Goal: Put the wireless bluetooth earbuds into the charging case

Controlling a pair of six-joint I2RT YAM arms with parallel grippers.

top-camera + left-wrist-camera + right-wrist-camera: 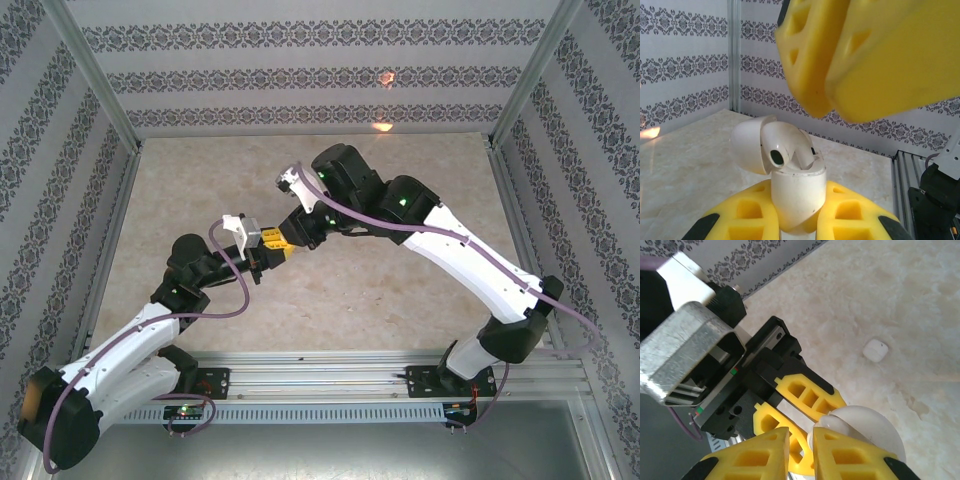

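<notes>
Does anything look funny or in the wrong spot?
Yes. One small white piece lies by itself on the table, away from the charging case, which the left gripper holds with its lid open.

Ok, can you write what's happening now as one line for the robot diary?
left fingers: shut on charging case, lid open | right fingers: nearly together above case | earbud: one at open case

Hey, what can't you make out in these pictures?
Left wrist: case bottom, buried in the left end effector.
Left wrist: whether the right end effector pinches anything; blurred, cut off at the top.
Right wrist: white piece on the table, too small to identify.
</notes>
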